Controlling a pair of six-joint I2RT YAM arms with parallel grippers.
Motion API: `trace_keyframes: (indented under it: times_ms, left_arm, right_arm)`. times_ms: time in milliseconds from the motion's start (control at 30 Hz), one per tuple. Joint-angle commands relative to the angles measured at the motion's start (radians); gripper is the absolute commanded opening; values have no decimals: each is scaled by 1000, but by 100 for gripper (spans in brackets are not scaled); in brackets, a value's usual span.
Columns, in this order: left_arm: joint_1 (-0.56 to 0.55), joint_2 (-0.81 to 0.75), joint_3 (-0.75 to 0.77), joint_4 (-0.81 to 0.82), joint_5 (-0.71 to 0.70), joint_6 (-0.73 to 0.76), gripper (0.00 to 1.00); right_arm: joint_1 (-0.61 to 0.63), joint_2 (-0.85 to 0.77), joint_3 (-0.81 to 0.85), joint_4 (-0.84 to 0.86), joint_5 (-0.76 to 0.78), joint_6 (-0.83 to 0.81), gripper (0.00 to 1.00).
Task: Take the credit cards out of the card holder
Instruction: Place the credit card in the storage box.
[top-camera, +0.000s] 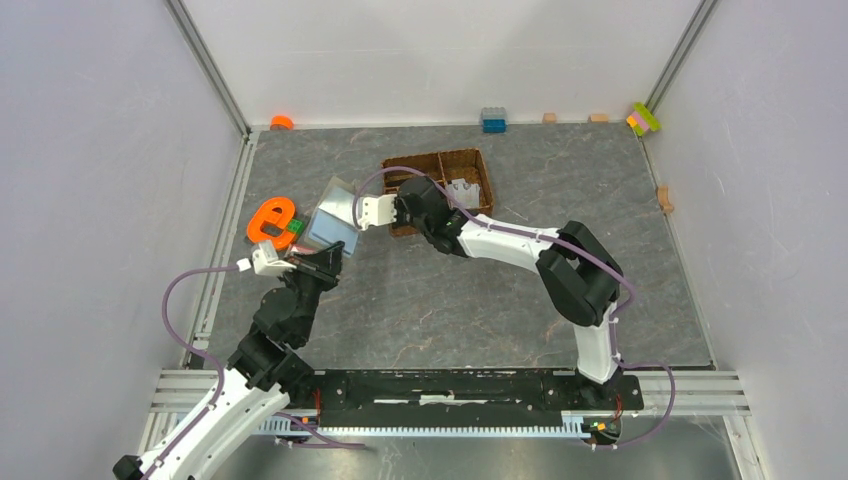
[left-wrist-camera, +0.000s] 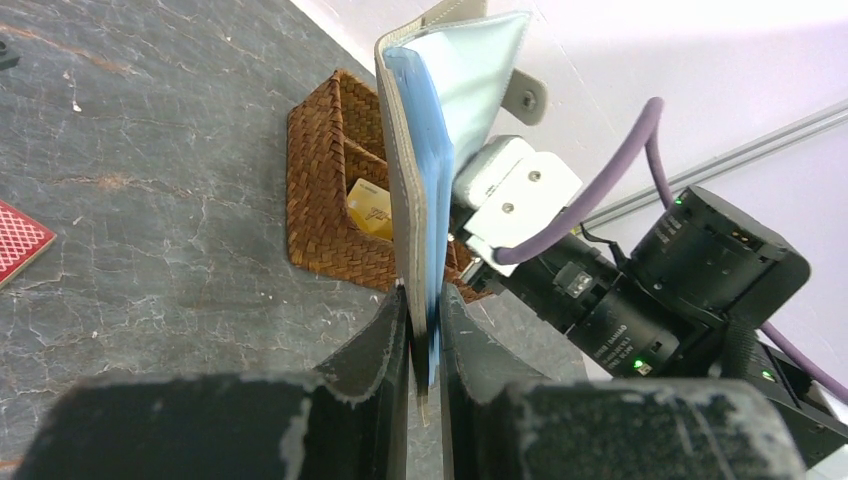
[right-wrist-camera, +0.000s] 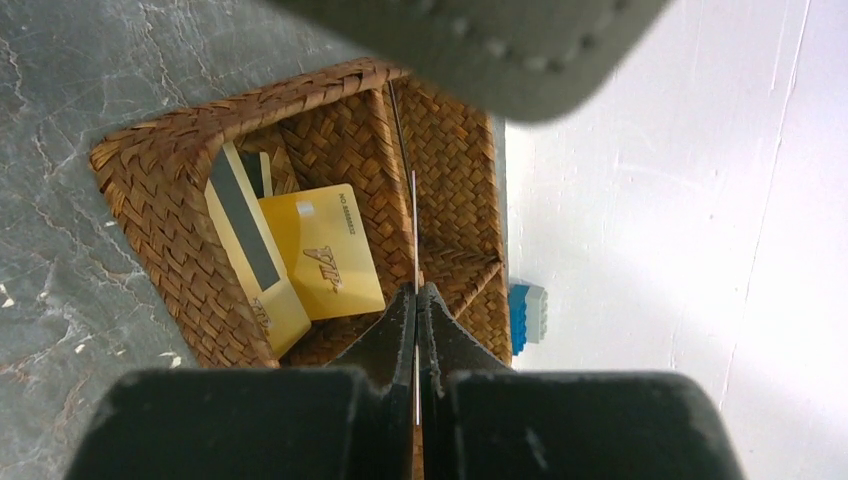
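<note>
Grey marbled desk (top-camera: 450, 300) inside a white-walled enclosure.

**Task items**
- The card holder (left-wrist-camera: 425, 150) stands upright and open at the centre of the left wrist view, light-blue inner faces showing. In the top view it sits left of centre.
- The left tool (left-wrist-camera: 424, 305) is clamped on the holder's lower edge.
- The right tool (right-wrist-camera: 416, 295) is closed on one thin credit card (right-wrist-camera: 414, 230), seen edge-on as a pale line at the centre of the right wrist view.
- The card's colour cannot be told. Nor can it be told whether its far end is clear of the holder, whose grey edge fills the top of that view.
- Below lies the brown woven basket (right-wrist-camera: 150, 160), with two yellow cards (right-wrist-camera: 320, 255) in the compartment left of centre.

**Risks, as judged**
- The pinch on the card is narrow, so the card may pivot or slip if drawn at an angle to its pocket.
- If the card binds, the pull may drag the holder out of the left tool, which grips only an edge.
- A release off-line could land the card on the basket's divider or rim rather than in a compartment.

**Writing**
- The flatter yellow card reads "VIP", with a line beginning "NO." whose digits are too small to confirm.
- No brand is legible elsewhere.
</note>
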Motion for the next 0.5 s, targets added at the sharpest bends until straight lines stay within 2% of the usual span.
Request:
trace_keyframes:
  times_ms: [0,467]
  left_arm:
    - [2,-21,0,35,-20,-44,2]
    - [2,-41,4,15,-20,-76,2]
  right_arm:
    - [-3,45,73,23,9,-76,0]
    - [-14,77,96,-55,-79,-139,1]
